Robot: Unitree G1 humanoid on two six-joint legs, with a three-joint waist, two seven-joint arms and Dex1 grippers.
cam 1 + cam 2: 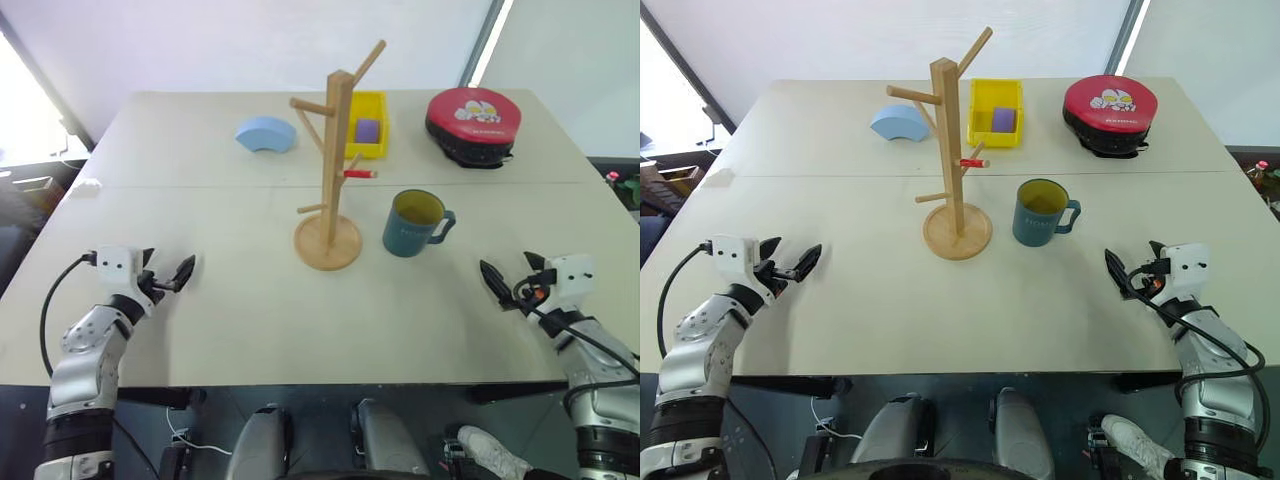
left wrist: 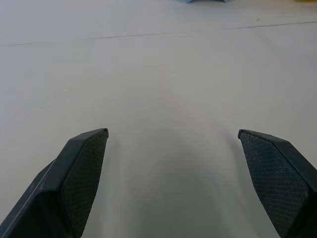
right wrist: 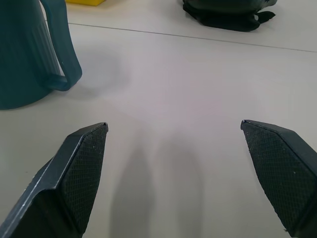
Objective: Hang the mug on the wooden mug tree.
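Your teal-blue ceramic mug (image 1: 413, 224) with the yellow-green interior stands upright on the pale counter (image 1: 250, 310), just beside the tall light-wood mug tree (image 1: 333, 170), on the robot's right of it. The mug's loop handle points away from the tree, toward the right side. None of the tree's angled pegs carries anything, so the mug is not yet hung.

Your left hand (image 1: 172, 274) hovers low over the counter near its front edge, well apart from the tree's round disc base, with its two black fingers (image 2: 81, 173) spread wide and nothing between them. Your right hand (image 1: 508, 280) hovers the same way on the opposite side, near the mug but not touching it; its fingers (image 3: 74, 173) are also spread wide and empty, and its wrist view shows the mug's handle off to one side ahead.

Behind the tree you have a yellow plastic bin (image 1: 368, 124) holding a small purple object (image 1: 367, 129), a light-blue curved block (image 1: 266, 134) and a round red and black pad (image 1: 473, 122) at the far right.
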